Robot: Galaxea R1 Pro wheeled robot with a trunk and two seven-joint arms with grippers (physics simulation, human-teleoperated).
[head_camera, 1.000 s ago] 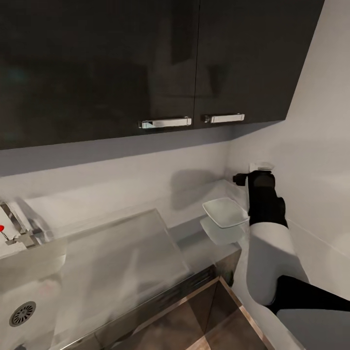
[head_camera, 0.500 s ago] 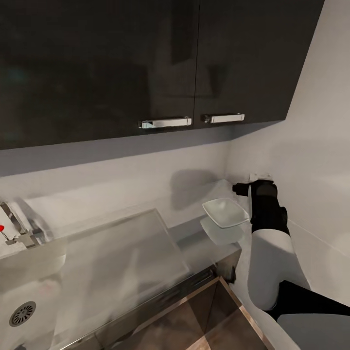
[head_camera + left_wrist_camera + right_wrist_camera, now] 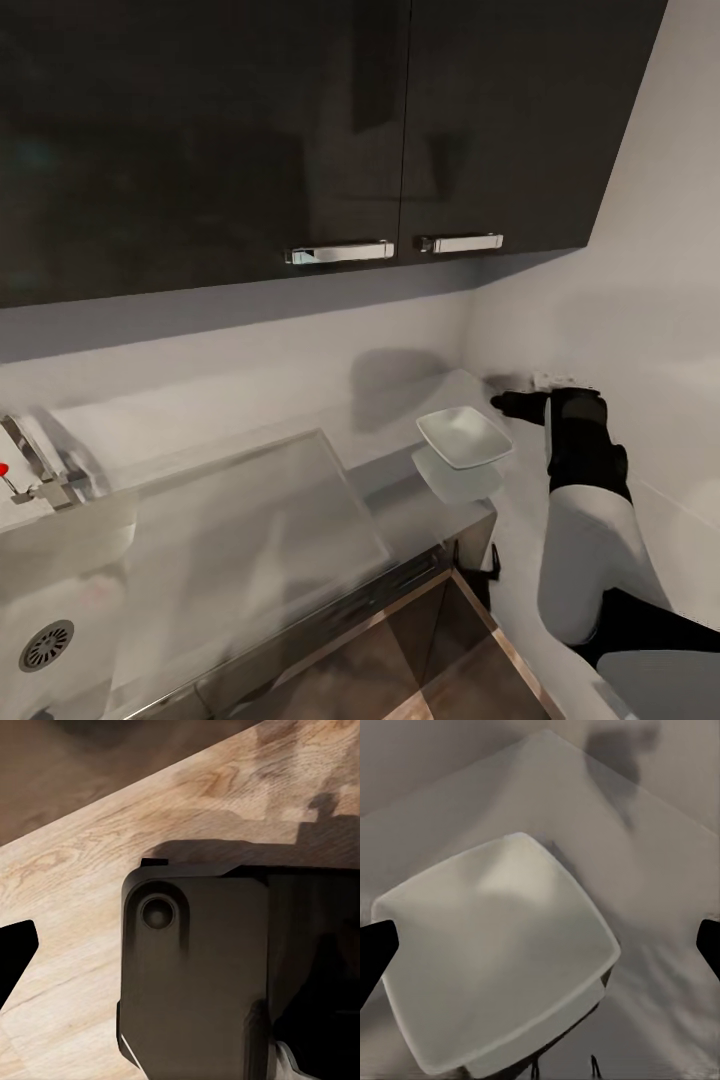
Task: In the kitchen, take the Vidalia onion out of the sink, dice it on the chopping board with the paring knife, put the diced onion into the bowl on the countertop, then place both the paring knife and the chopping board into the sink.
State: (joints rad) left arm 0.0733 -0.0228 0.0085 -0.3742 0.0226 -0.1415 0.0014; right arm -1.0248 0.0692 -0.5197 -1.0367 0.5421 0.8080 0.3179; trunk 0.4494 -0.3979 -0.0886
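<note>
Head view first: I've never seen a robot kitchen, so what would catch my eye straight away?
Probably the shallow white squarish bowl at the right end of the smooth grey countertop, with the robot's black-and-white right arm raised beside it, its gripper level with the bowl. Above hang dark wall cabinets with chrome handles, and at far left lies the stainless-steel sink with its round drain.

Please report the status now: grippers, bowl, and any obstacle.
Right gripper open, beside shallow white squarish bowl. Bowl empty on smooth grey countertop. Left gripper over wooden floor. No obstacle seen.
</note>
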